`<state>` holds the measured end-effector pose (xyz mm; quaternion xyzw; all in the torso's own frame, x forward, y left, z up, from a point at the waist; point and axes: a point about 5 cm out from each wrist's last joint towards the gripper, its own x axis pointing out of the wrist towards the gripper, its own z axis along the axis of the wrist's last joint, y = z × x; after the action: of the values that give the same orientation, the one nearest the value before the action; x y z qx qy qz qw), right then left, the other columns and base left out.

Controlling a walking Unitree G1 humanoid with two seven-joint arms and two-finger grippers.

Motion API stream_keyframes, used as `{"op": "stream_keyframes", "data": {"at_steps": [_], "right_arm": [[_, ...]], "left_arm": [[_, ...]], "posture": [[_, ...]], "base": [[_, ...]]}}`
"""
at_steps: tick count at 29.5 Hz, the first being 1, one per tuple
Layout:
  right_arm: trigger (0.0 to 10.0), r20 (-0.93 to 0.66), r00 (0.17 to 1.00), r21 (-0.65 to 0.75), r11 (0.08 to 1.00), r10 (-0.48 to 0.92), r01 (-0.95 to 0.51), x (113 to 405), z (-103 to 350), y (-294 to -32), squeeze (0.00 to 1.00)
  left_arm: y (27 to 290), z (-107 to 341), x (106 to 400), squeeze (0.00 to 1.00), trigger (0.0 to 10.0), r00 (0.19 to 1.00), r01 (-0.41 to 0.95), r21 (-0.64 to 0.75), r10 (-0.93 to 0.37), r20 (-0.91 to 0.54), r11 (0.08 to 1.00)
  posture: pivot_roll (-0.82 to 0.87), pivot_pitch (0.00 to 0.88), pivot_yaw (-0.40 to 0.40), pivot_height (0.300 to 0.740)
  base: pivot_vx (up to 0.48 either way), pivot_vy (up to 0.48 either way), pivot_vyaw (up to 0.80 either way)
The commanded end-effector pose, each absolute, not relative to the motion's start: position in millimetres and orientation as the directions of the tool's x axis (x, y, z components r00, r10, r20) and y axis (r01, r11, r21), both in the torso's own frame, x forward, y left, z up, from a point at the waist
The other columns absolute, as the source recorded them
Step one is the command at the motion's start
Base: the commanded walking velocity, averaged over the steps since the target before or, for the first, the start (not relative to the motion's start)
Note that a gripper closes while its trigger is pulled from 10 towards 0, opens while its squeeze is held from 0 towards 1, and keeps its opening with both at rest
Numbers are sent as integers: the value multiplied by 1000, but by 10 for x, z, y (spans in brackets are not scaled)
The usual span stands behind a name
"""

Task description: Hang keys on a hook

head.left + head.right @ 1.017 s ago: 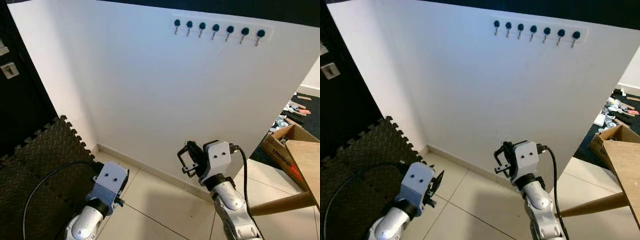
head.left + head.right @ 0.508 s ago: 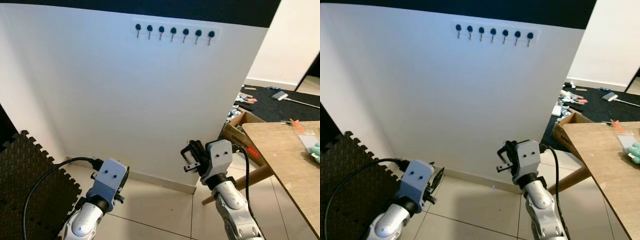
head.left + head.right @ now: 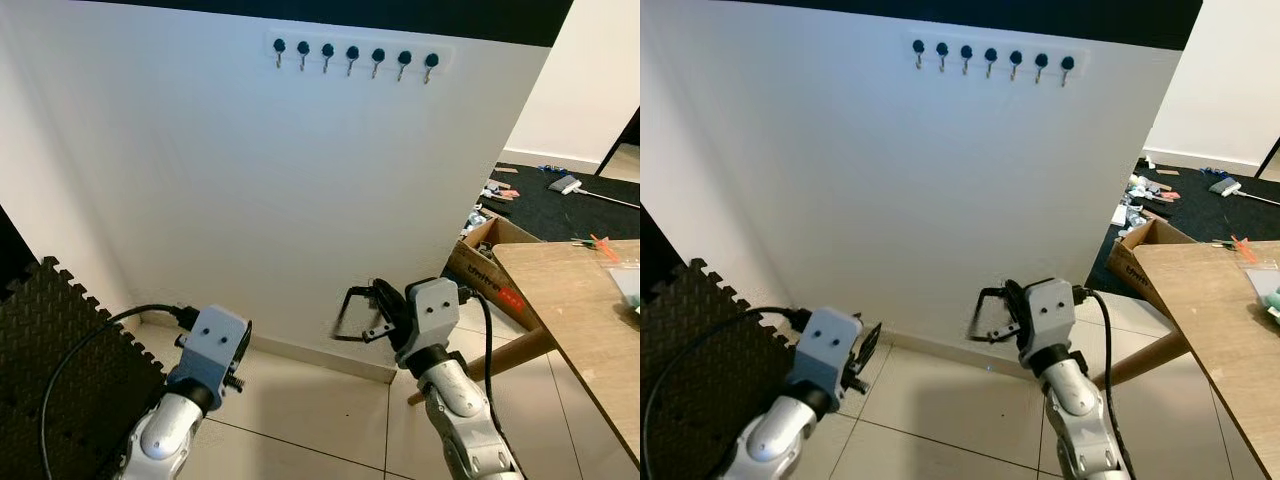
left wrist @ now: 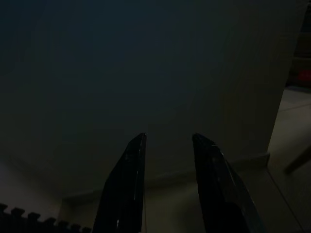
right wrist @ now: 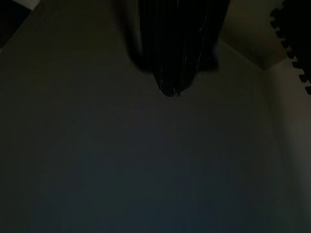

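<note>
Status, for you: right end effector point(image 3: 372, 312) clenched on the keys point(image 3: 350, 318) — a dark loop held low by the white wall point(image 3: 200, 180). Hook rail point(image 3: 352, 52) high above, nothing hung. Left end effector point(image 4: 167, 160) released, idle.

Both arms raised low in frame; left gripper point(image 4: 167, 187) fingers parted, right gripper point(image 5: 171, 73) fingers pressed together.
</note>
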<state>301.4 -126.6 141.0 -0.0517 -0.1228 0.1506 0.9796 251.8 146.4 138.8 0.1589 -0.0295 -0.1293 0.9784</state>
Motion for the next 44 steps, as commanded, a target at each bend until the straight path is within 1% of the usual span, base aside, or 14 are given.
{"op": "stream_keyframes", "data": {"at_steps": [1,27,44], "right_arm": [[10000,231,921,-142,947,315,-288,3006,1406,-1240,0],[10000,216,926,-129,949,310,-287,3014,1365,-1237,0],[10000,218,927,-129,950,306,-283,3022,1366,-1245,0]], "left_arm": [[1423,1447,2517,0,10000,960,247,308,-276,54,919],[1416,1445,2516,0,10000,958,253,315,-283,50,915],[1419,1440,2524,0,10000,960,249,314,-277,47,916]], "posture": [[147,93,-8,740],[157,102,-8,740],[153,98,-8,740]], "base": [[480,0,0],[478,0,0],[381,0,0]]}}
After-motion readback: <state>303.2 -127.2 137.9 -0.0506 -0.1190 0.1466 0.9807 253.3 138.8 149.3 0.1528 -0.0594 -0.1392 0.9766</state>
